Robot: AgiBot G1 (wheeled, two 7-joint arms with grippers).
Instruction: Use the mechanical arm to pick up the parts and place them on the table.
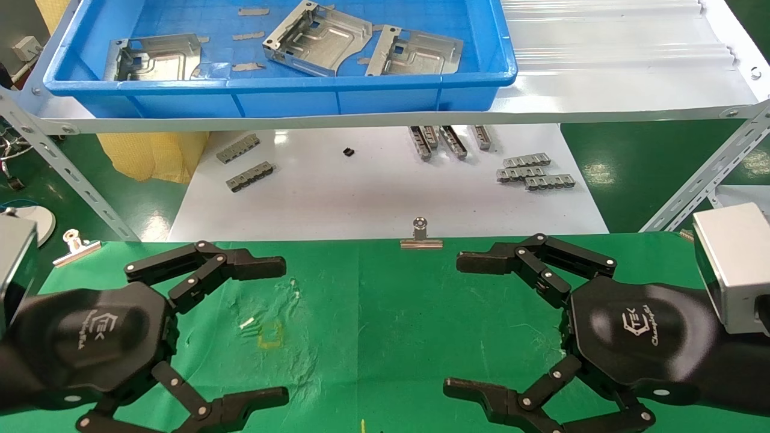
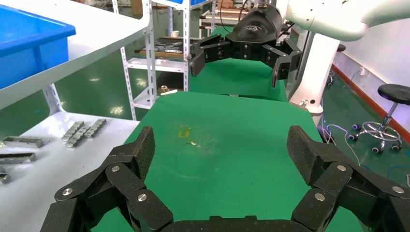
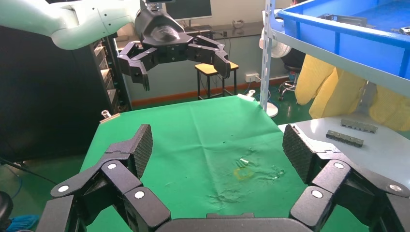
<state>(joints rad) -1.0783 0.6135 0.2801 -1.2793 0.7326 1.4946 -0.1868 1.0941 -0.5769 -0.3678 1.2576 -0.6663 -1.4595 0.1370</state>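
— What's the left arm doing?

— Its left end effector (image 1: pixel 237 328) hangs over the green surface (image 1: pixel 385 313), fingers (image 1: pixel 255 266) spread wide, nothing between them. Just off its fingertips there's a small yellow outline (image 1: pixel 269 334) on the cloth.

— And the parts?

— Well beyond both end effectors, up in the blue tray (image 1: pixel 277 90) on the shelf: one part (image 1: pixel 153 58) ahead of the left end effector, a tilted one (image 1: pixel 316 39) further right, and a third (image 1: pixel 415 54) touching it.

— Anything nearer?

— A silver clip (image 1: pixel 421 236) on the cloth's far edge, midway between the two end effectors (grey ridged bars (image 1: pixel 534 171) lie past it on the white board (image 1: pixel 385 186)).

— The right side?

— The right end effector (image 1: pixel 481 328) mirrors the left: splayed open over the surface, empty, facing its twin.
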